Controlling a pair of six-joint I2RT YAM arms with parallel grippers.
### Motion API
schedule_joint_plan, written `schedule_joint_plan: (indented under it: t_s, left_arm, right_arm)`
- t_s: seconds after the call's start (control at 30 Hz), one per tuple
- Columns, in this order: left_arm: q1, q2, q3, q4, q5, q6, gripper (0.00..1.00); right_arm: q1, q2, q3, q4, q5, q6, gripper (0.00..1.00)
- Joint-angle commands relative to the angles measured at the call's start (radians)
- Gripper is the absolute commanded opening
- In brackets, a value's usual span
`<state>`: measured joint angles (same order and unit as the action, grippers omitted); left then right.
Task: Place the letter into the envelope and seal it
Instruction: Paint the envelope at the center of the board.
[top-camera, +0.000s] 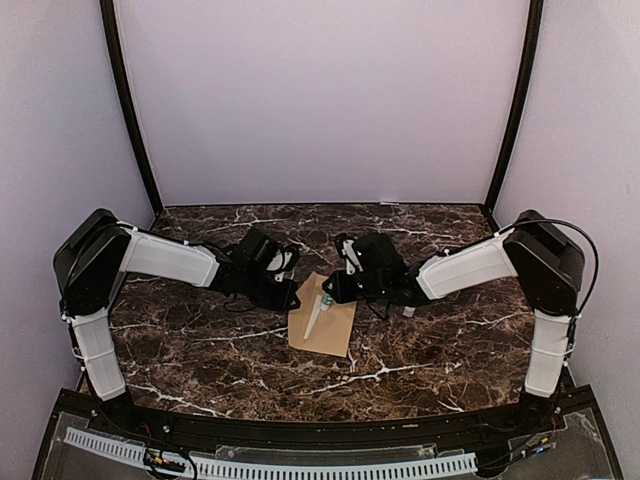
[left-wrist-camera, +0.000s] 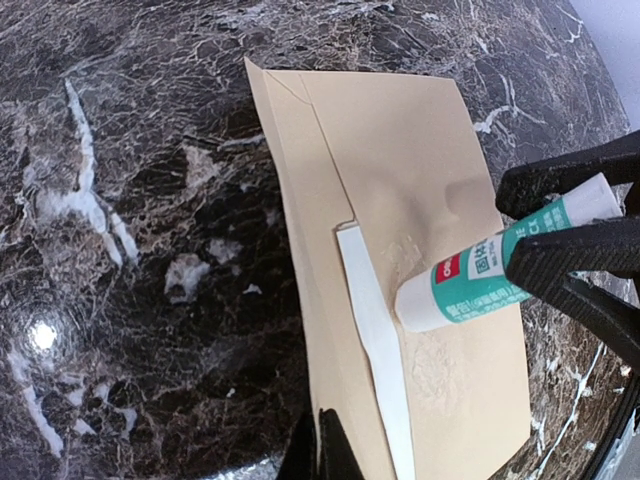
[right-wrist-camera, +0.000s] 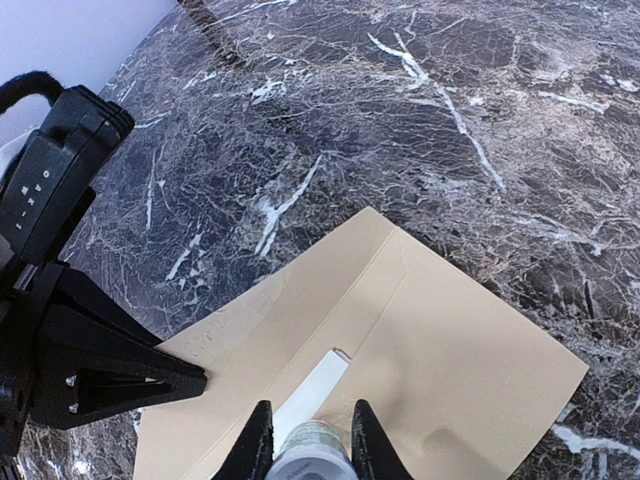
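Envelope (top-camera: 325, 322) of tan kraft paper lies flat on the marble table (top-camera: 200, 350) at the centre of the overhead view, with a white strip (left-wrist-camera: 375, 340) showing along its flap seam. The left gripper (left-wrist-camera: 320, 452), fingers pressed together, rests at the envelope's edge at the bottom of its wrist view, apparently to pin it. The right gripper (right-wrist-camera: 312, 445) pinches a glue stick (left-wrist-camera: 470, 285) with its tip down at the paper, likely gluing the flap for sealing
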<state>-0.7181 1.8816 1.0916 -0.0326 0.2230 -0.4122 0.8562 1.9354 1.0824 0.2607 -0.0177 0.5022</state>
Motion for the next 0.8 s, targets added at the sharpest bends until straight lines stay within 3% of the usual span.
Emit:
schedule_joint_plan:
  t_s: [0.0,0.77]
  left_arm:
    - [-0.003,-0.036,-0.004,0.004,-0.012,-0.005,0.00]
    - [-0.003,-0.034,-0.007,0.003,-0.016,-0.007,0.00]
  right_arm:
    - [0.037,-0.023,-0.027,-0.087,0.005,-0.009,0.00]
    - [0.084,-0.055,-0.054,-0.120,-0.004,0.021,0.00]
